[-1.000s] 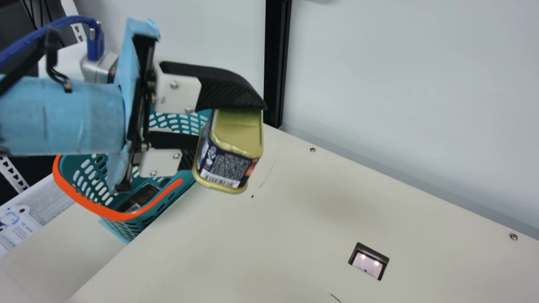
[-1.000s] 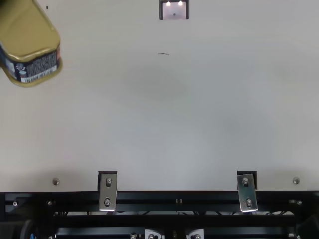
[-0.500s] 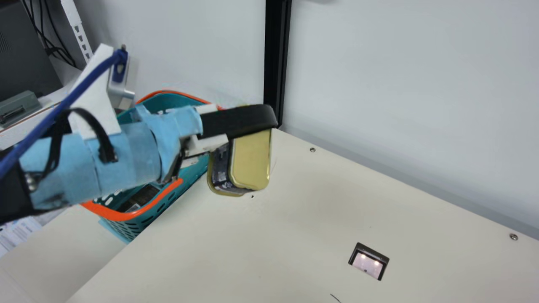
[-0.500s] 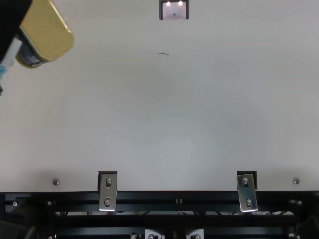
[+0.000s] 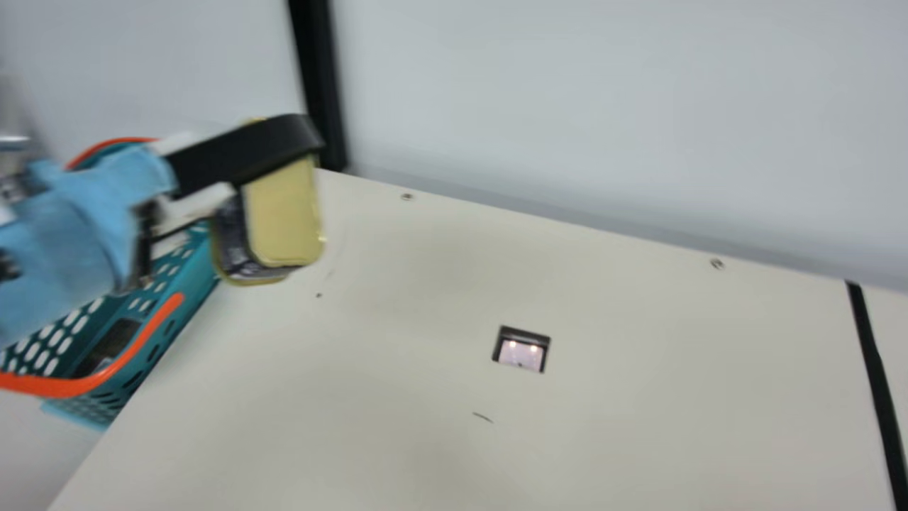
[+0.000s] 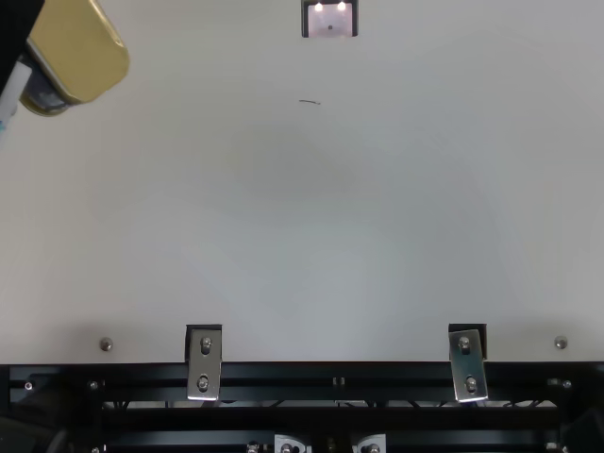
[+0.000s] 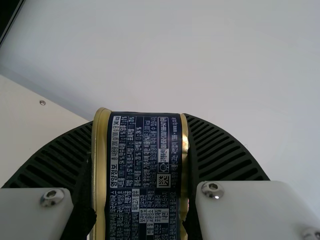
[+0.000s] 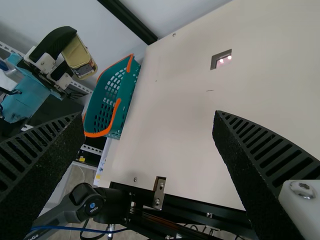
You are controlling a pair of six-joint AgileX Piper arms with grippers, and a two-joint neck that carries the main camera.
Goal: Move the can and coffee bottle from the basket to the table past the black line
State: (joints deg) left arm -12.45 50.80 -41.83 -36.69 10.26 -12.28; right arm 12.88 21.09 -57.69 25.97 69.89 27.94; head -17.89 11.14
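Moved: our camera turns right; the can (image 7: 145, 175) shifts slightly left.
Left gripper (image 7: 140, 119): fingers clamp can in air, far left.
Right gripper (image 8: 149, 116): fingers spread.
Handling: probably stiff, slippery; we hold both gold ends.

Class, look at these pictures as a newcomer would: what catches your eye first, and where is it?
First, the gold-and-navy can, held up in the left pincer, towards the main view's left. Next, the teal basket with its bright orange rim, at that view's left edge. Then the black line on the cream table, at the far right.
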